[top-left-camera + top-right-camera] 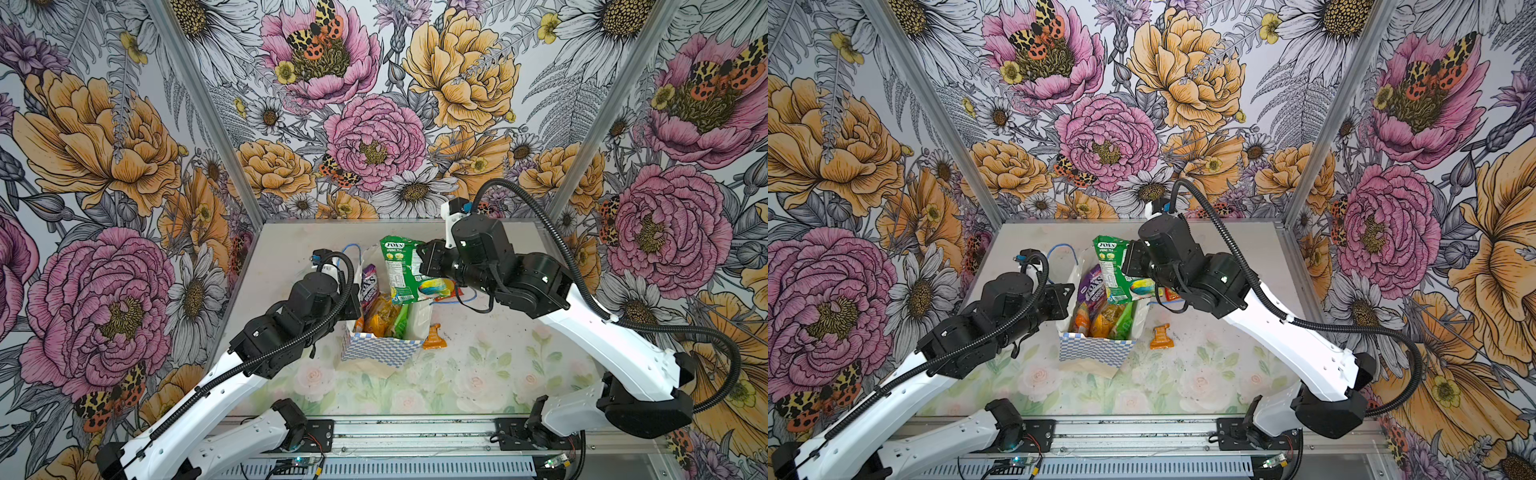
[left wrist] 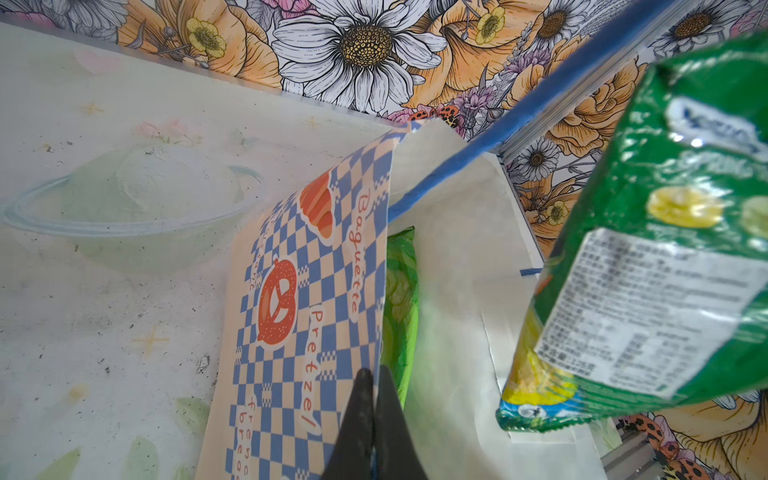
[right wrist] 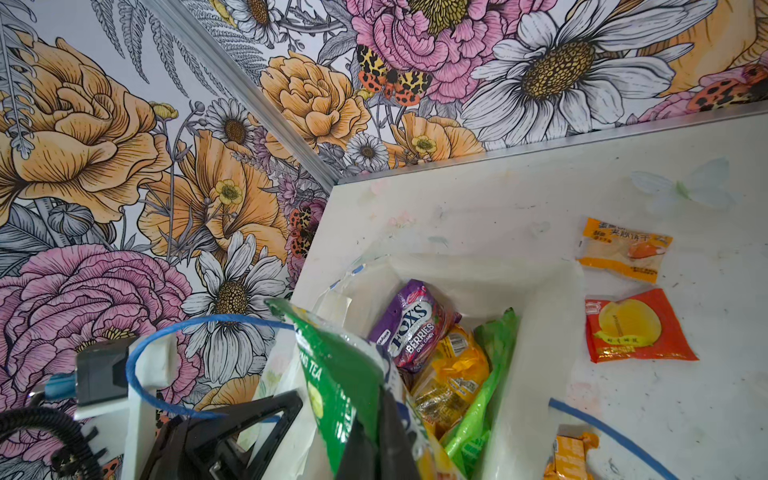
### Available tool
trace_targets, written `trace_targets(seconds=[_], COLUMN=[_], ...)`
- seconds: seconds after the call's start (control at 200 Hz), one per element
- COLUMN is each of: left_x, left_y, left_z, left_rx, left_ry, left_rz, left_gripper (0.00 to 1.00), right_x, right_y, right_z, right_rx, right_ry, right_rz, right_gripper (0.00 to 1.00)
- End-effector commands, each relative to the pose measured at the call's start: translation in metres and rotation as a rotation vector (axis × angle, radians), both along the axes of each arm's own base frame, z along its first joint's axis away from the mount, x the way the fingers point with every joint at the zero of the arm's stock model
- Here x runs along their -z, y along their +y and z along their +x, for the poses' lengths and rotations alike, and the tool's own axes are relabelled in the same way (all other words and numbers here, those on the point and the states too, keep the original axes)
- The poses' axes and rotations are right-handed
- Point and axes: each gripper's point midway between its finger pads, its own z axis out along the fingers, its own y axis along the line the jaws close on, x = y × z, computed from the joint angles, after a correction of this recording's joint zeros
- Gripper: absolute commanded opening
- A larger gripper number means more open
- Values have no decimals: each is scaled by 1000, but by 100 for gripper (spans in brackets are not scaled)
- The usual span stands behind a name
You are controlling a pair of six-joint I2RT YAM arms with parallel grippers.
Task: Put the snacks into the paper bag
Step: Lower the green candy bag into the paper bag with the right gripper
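Green packet, clamped in right end effector, hangs over paper bag pinched by left end effector.

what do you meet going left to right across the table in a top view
blue cord handle → purple fox's berries packet → green packet in the right claw → red packet; paper bag and orange sachet overlap these, left out

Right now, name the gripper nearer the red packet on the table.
Right gripper: holding the green packet over the paper bag, beside the red packet. Left gripper: pinching the bag's opposite wall.
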Motion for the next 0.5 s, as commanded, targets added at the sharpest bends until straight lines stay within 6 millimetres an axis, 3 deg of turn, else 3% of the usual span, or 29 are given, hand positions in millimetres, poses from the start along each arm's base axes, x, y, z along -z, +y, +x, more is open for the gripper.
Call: trace_targets(seconds=[0.0, 0.495], left_x=[-40, -44], left_y=[-2, -13], left_z=[3, 1], left_rx=[-16, 7], left_ry=[-92, -108], left_rz=[-112, -98], left_gripper=[0, 0], right_x=[-3, 78], right_y=[1, 37], right_z=[3, 2], right_rx=[45, -10], right_ry=[-17, 155], right_rz=[40, -65], right_gripper=[0, 0])
